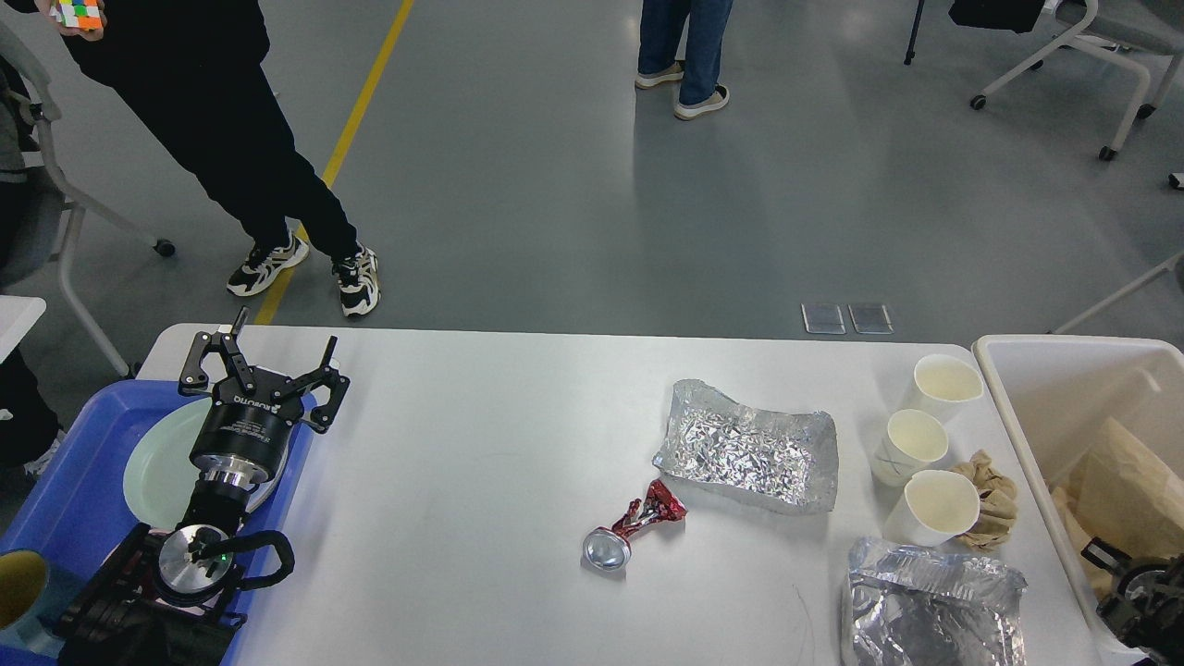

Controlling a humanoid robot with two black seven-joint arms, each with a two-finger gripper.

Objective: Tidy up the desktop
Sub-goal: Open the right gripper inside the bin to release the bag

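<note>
My worktop (pixel 481 462), the desktop to tidy, fills the lower half of my view, wide and matte white-grey, with grey floor beyond it at 12 o'clock. My left arm rises from 7 o'clock over the blue tray (pixel 69 490), which holds a pale plate (pixel 153 472); its left end effector (pixel 268 370) points toward 12 o'clock with both fingers spread apart, gripping nothing. At 5 o'clock my right end effector (pixel 1133 592) sits low inside the cream bin (pixel 1027 435), beside brown paper (pixel 1124 481); it is dark and partly cut off, so I cannot tell its state. On the worktop toward 3 o'clock lie 2 crumpled foil trays (pixel 749 449) (pixel 930 601), 3 white paper cups (pixel 930 509) in a column, and a brown paper wad (pixel 994 499) touching the nearest cup. A crushed red can (pixel 634 532) lies near the centre. A person in black (pixel 231 139) stands at 11 o'clock.
</note>
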